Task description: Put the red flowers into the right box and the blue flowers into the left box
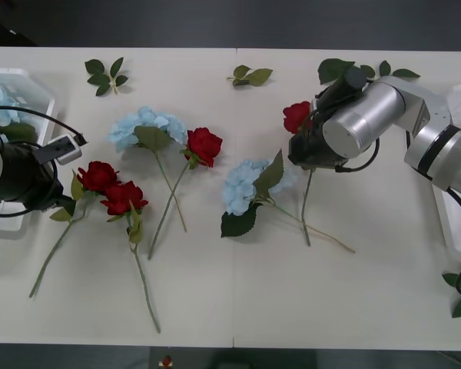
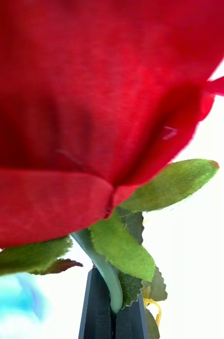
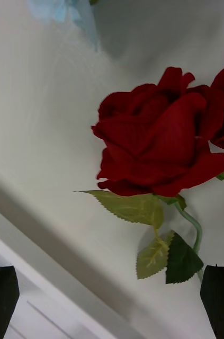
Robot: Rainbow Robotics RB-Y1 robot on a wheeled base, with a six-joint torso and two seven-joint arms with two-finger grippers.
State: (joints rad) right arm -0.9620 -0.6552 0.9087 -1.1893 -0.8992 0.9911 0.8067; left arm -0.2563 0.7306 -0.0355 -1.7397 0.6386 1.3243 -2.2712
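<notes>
- Rose in hand: a deep-red artificial rose (image 1: 296,116) with a thin green stem sits at about 2 o'clock on the pale surface (image 1: 238,300), its stem trailing toward 6 o'clock beside a pale sky-blue hydrangea cluster (image 1: 240,187) with big dark leaves.
- Right claw (image 2: 112,312): its black fingers are clamped together on the stem just under the bloom, among the small leaves.
- Handling, as I judge it: light, soft petals that crush easily; the wiry stem is the sound place to hold, near the bloom so the long tail swings less.
- Other red roses: a pair (image 1: 111,188) at 9 o'clock, one more (image 1: 203,144) near centre beside a second blue cluster (image 1: 142,125).
- Left claw (image 3: 112,294): fingers apart, hovering near the pair at 9 o'clock, holding nothing.
- Left white translucent plastic tray (image 1: 38,96): at 10 o'clock, already showing a blue bloom.
- Right white tray (image 1: 455,223): at 3 o'clock, mostly behind the right arm.
</notes>
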